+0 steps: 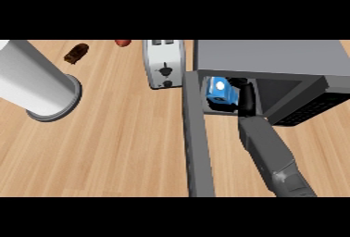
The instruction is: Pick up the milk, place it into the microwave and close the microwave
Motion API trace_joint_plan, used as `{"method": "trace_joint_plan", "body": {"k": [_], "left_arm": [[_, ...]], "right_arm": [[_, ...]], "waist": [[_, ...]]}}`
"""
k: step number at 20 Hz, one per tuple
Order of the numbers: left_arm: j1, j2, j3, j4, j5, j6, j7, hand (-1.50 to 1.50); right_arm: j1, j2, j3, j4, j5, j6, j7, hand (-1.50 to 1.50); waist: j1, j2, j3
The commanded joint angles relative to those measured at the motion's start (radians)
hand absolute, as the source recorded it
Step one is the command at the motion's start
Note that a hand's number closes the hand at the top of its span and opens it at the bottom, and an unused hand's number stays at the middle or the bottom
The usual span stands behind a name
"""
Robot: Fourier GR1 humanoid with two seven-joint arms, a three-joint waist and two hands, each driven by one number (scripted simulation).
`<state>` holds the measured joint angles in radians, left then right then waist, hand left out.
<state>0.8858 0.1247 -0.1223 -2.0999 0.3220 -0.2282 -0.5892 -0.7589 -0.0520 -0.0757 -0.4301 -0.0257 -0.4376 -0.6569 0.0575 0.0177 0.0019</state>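
The small blue milk carton [219, 89] with a white mark on its face stands inside the cavity of the grey box-shaped microwave [273, 55], towards the cavity's left wall. The black right robot hand [246, 98] is also inside the microwave, pressed against the carton's right side. Whether it grips the carton or merely lies open against it cannot be told, since the dark cavity swallows its outline. Its grey forearm [273, 155] runs out of the microwave's mouth towards the lower edge of the view.

The microwave's grey door [196, 148] stands wide open, hinged at the microwave's left front corner and seen edge-on as a long slab reaching out over the light wooden bench [116, 148]. A dark control panel [309, 109] sits at the microwave's front right.

Just beside the microwave's left wall lies a silver two-slot toaster [164, 62]. Farther left of the microwave are a small red item [123, 43], a dark brown oblong item [77, 53], and a large white cylinder [34, 81] on a grey base.
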Motion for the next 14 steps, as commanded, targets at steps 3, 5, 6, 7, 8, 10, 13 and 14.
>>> {"method": "trace_joint_plan", "body": {"k": [3, 5, 6, 7, 8, 10, 13, 14], "left_arm": [[-0.017, 0.008, 0.005, 0.054, -0.006, -0.034, -0.033, -1.50], [-0.055, 0.008, 0.009, 0.041, -0.002, -0.012, 0.006, -1.50], [-0.018, 0.025, 0.016, 0.035, 0.013, -0.043, -0.011, -1.50], [-0.061, 0.006, -0.005, 0.073, -0.010, -0.031, -0.014, -1.50], [-0.075, 0.014, 0.014, 0.039, 0.006, -0.011, 0.023, -1.50], [-0.060, 0.026, 0.018, 0.026, 0.008, -0.029, 0.012, -1.50], [-0.065, 0.013, -0.005, 0.036, -0.006, -0.021, 0.018, -1.50], [-0.091, 0.015, 0.004, 0.043, 0.005, -0.020, 0.028, -1.50]], "right_arm": [[-0.119, -0.088, -0.037, 0.163, 0.022, -0.009, -0.020, 1.50], [-0.138, -0.082, -0.022, 0.205, 0.048, -0.035, -0.029, 1.50], [-0.114, -0.081, -0.027, 0.207, 0.048, -0.059, -0.072, 1.50], [-0.122, -0.089, -0.036, 0.217, 0.044, -0.059, -0.075, 1.50], [-0.157, -0.099, -0.019, 0.231, 0.067, -0.079, -0.057, 1.50], [-0.153, -0.096, -0.013, 0.248, 0.082, -0.115, -0.088, 1.50], [-0.197, -0.126, -0.002, 0.259, 0.107, -0.168, -0.094, 1.50], [-0.179, -0.106, 0.001, 0.259, 0.113, -0.193, -0.133, 1.50]], "waist": [[0.031, 0.013, 0.001], [0.026, 0.015, 0.001], [0.044, 0.019, 0.002], [0.039, 0.023, 0.002], [0.034, 0.021, 0.002], [0.046, 0.023, 0.002], [0.065, 0.033, 0.003], [0.056, 0.034, 0.003]]}}
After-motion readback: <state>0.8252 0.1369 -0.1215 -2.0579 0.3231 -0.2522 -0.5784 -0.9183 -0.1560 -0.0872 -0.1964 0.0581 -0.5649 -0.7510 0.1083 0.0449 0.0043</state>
